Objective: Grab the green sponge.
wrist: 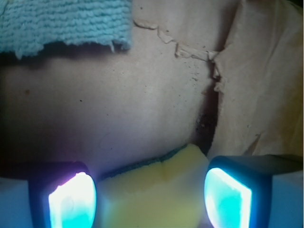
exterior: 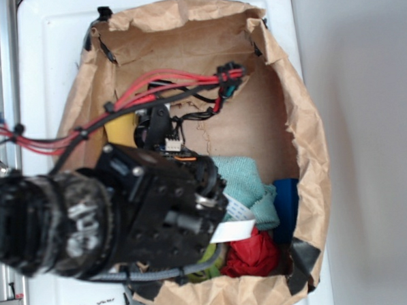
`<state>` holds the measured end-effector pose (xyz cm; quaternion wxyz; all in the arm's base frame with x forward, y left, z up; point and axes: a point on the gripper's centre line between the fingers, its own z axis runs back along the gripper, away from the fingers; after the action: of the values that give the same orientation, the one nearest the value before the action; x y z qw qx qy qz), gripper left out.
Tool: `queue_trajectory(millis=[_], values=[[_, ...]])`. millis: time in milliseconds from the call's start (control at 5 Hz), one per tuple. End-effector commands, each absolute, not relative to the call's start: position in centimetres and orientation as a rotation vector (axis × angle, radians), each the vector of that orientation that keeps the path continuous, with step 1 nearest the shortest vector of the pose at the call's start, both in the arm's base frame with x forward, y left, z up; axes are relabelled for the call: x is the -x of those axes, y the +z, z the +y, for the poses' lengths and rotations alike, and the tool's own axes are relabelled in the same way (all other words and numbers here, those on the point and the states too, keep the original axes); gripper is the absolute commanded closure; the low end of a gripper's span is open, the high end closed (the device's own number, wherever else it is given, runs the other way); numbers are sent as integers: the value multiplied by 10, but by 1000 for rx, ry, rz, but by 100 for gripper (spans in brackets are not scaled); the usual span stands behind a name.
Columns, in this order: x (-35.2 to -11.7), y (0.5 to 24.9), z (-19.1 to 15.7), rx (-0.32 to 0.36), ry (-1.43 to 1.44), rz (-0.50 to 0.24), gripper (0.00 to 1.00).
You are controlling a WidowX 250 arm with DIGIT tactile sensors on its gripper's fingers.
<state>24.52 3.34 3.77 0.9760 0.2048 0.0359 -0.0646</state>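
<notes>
The green sponge, a yellow foam block with a dark green edge, fills the gap between my two lit fingers in the wrist view. It touches both pads and shows a crease in its middle. My gripper is shut on it, low against the brown paper floor. In the exterior view the sponge shows as a yellow patch at the left of the bag, right beside my black gripper. The arm covers much of it.
A brown paper bag walls everything in. A teal terry cloth lies in the middle, with a red cloth, a blue object and a green fuzzy toy near the front. Red and black cables cross the back.
</notes>
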Motion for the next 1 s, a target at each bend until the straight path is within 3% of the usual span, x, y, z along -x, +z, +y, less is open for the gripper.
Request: queue_trajectory(millis=[0, 200, 400, 800], values=[[-256, 53, 40, -311, -138, 123, 0], [-260, 58, 47, -142, -105, 156, 0], [-259, 61, 52, -12, -76, 142, 0], [-252, 60, 53, -19, -91, 113, 0]])
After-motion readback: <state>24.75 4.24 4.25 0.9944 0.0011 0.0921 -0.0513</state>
